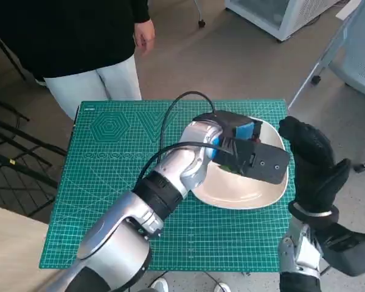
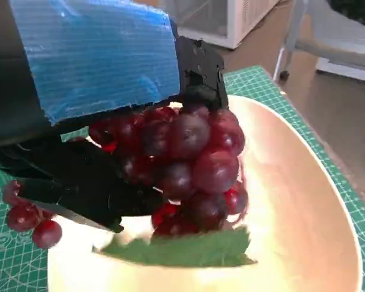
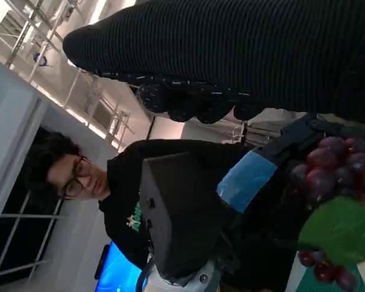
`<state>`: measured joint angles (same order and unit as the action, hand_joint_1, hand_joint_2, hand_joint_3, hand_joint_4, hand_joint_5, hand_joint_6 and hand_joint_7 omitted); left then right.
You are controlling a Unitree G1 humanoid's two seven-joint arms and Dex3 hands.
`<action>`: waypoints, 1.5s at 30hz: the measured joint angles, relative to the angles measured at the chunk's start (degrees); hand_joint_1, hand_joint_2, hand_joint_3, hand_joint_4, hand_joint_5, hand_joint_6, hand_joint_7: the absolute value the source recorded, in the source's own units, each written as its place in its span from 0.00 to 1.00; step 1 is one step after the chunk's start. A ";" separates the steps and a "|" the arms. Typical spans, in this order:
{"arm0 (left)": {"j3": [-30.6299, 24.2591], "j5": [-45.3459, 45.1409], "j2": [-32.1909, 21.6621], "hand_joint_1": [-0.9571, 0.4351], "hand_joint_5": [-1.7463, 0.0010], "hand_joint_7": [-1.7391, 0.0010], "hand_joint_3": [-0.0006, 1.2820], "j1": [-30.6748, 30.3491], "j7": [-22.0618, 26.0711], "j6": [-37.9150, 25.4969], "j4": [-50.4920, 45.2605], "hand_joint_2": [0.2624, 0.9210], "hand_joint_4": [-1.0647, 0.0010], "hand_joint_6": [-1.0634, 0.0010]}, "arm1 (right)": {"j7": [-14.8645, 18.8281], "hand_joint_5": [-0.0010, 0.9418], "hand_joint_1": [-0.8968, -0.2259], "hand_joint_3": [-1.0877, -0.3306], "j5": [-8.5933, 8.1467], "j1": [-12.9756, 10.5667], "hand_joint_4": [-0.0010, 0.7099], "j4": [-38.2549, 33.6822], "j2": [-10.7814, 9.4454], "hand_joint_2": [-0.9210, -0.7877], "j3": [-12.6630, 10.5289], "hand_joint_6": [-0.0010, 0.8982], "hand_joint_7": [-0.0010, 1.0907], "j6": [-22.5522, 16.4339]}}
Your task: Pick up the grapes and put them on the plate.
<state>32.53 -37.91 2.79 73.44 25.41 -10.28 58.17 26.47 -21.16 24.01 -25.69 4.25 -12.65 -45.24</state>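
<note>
My left hand (image 1: 237,141) grips a bunch of dark red grapes (image 2: 188,164) with a green leaf (image 2: 182,249) and holds it just over the cream plate (image 1: 246,194). In the left wrist view the plate (image 2: 298,201) lies right under the bunch, and a few grapes (image 2: 27,216) hang by the plate's rim. The right wrist view shows the grapes (image 3: 337,167) and the leaf (image 3: 340,228) beside the blue-taped left hand (image 3: 246,179). My right hand (image 1: 316,164) is raised beside the plate's right edge, holding nothing, fingers apart.
The green cutting mat (image 1: 109,164) covers the table. A person (image 1: 79,36) in a black top stands at the far side, also seen as a person (image 3: 109,194) in the right wrist view. A white cabinet (image 1: 280,15) and chair legs (image 1: 316,67) stand on the floor.
</note>
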 measured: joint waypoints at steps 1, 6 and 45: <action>0.00 0.02 0.00 0.93 0.01 0.92 0.46 0.05 -0.03 -0.04 0.03 0.88 0.75 0.59 | -0.01 0.00 0.35 0.53 0.00 0.00 0.64 0.00 0.00 0.00 0.03 0.20 0.23 0.00; -0.30 0.62 -0.06 0.92 0.13 0.96 0.38 0.17 0.21 0.08 0.07 0.81 0.58 0.64 | -0.02 0.00 0.35 0.53 0.01 0.06 0.64 -0.42 -0.02 0.00 0.19 0.20 0.23 -0.01; -24.60 26.91 -15.13 0.27 0.98 0.98 0.23 -24.39 -12.36 33.97 -12.09 1.00 0.91 0.85 | 1.02 0.00 0.34 0.55 -0.07 2.16 0.65 -4.75 -0.50 0.00 1.01 0.21 0.18 -1.05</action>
<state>7.93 -10.99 -12.34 49.05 13.05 23.68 46.09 27.49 -21.23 26.18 -30.44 3.75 -11.63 -46.29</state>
